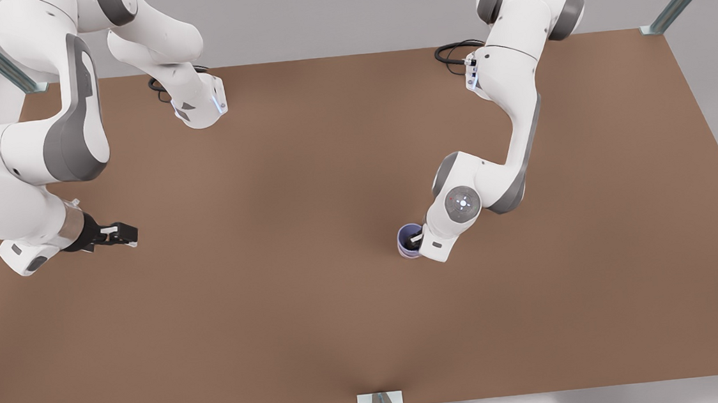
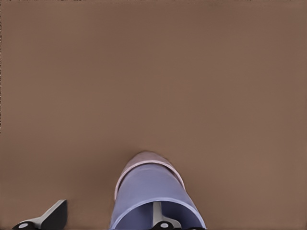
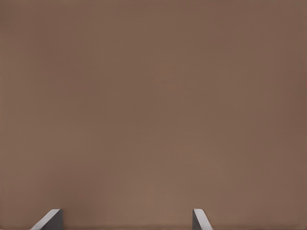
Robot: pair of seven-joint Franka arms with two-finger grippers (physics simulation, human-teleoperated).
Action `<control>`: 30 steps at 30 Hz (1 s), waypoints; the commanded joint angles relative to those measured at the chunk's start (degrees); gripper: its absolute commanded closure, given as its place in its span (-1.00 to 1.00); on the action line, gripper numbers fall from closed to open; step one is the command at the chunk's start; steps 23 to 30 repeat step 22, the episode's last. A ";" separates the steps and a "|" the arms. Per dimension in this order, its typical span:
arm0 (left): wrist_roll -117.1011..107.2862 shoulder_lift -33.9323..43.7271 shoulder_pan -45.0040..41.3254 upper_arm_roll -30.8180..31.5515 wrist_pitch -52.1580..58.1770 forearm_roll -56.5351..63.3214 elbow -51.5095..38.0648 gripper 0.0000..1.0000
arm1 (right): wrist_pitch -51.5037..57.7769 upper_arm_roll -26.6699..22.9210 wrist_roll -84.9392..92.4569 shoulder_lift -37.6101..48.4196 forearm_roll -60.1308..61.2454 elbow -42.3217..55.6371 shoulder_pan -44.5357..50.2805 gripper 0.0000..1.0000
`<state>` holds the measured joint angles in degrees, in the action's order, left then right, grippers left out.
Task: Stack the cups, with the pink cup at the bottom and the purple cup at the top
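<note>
You have two cups, nested: the purple cup [image 2: 151,191] sits inside the pink cup [image 2: 146,158] on the table [image 1: 278,310], right of centre. Your left gripper [image 2: 108,221] straddles the purple wall, parted. Your right gripper [image 1: 119,236] waits far left, spread, holding nothing.

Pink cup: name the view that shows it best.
The left wrist view: the pink cup shows as a pale rim and wall around the purple cup nested inside it, one finger of the left hand inside the purple cup. The front view gives only a sliver of it.
</note>
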<state>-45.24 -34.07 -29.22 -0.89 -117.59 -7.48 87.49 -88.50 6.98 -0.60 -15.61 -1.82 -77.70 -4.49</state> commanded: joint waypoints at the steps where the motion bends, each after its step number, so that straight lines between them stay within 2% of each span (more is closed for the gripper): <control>1: -4.15 0.50 0.13 0.01 0.87 1.06 -0.04 -1.00 | 0.25 0.06 -2.39 0.14 0.06 0.09 0.01 -1.00; 7: -4.07 2.52 0.66 0.01 2.71 1.15 -0.13 -1.00 | 0.25 0.06 -2.22 0.15 0.06 0.09 0.01 -1.00; 11: -1.96 11.22 1.71 -2.52 19.22 1.41 -2.93 -1.00 | 0.34 0.06 -2.13 0.14 0.06 0.09 0.01 -1.00; 15: 45.65 20.53 12.07 -4.20 28.91 10.29 -2.85 -1.00 | 0.34 0.06 -2.13 0.06 0.15 0.09 0.01 -1.00; 16: 46.65 21.85 13.58 -4.21 29.52 10.20 -2.85 -1.00 | 0.34 0.06 -2.13 0.06 0.06 0.09 0.01 -1.00; 30: 46.56 21.24 13.66 -5.00 30.76 10.03 -4.08 -1.00 | 0.34 0.06 -2.22 0.06 0.06 0.01 0.01 -1.00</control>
